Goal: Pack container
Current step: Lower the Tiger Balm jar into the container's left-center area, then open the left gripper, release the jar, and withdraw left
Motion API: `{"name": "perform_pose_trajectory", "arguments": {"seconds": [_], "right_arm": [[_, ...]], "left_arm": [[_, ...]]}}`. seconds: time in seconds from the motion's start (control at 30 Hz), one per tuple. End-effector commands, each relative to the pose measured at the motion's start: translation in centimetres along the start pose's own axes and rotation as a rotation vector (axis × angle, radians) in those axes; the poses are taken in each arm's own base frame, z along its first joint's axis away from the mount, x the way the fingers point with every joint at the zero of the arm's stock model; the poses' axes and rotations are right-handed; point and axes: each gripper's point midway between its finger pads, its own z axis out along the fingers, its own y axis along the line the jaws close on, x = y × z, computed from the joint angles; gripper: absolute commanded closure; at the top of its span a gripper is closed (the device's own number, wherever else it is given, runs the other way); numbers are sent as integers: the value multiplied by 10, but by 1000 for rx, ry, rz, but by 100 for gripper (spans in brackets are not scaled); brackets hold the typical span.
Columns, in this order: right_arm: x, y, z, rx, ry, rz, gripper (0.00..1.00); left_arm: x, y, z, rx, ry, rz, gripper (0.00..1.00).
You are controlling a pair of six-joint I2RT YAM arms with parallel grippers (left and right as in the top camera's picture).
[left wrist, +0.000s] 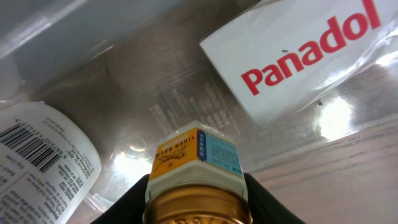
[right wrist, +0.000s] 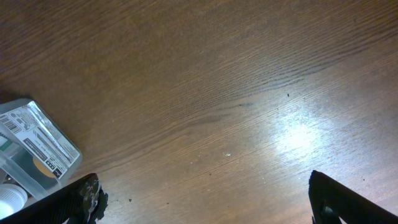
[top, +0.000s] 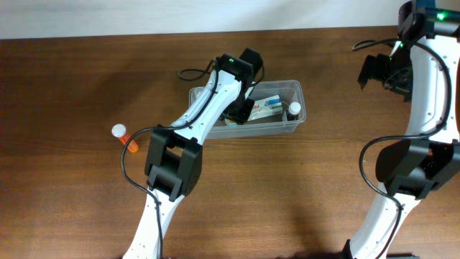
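The container sits at the centre of the desk in the overhead view, slightly above the middle of the frame, with its long side running left to right. The left pincer reaches down inside it, near its middle. The right pincer hangs at the upper right of the frame, well apart from the container's right end.

The container is a clear, colourless, shallow plastic tub, rectangular with rounded corners and a rimmed edge. The wood grain of the desk shows through its floor.

In the left wrist view the left pincer pinches a small jar between its dark fingers. The jar has a gold lid and a yellow and blue label, and it is low over the tub floor; I cannot tell if it touches. A white Panadol box with red lettering lies on the floor at the upper right of that frame. A rounded white item with a barcode label lies at the lower left. From overhead, a white-capped bottle stands at the container's right end, just beside the box.

An orange pill bottle with a white cap lies on the desk left of the container, outside it.

In the right wrist view the right pincer is spread wide over bare desk, holding nothing.
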Motion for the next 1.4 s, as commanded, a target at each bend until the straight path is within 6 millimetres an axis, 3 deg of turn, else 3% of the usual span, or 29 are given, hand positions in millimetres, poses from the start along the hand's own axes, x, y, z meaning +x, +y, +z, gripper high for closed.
{"name": "perform_pose_trajectory", "arguments": {"seconds": [0.0,0.4,0.43,0.5,0.9,1.17,1.37], "right_arm": [[-1,-4,-1,11,-6,14,2],[-1,-4,-1,11,-6,14,2],[-1,-4,-1,11,-6,14,2],[-1,-4,-1,11,-6,14,1],[-1,-4,-1,11,-6,14,2],[-1,-4,-1,11,-6,14,2],[-1,-4,-1,11,-6,14,2]], "left_arm": [[1,3,4,-9,10,-11,64],[-1,2,4,-8,3,-11,63],[-1,2,4,-8,3,-11,62],[-1,3,4,-8,4,-11,50],[-4,2,-3,-6,-10,-12,49],[-22,3,-53,2,-111,-16,48],[-26,14,-108,11,-201,-39,37]]}}
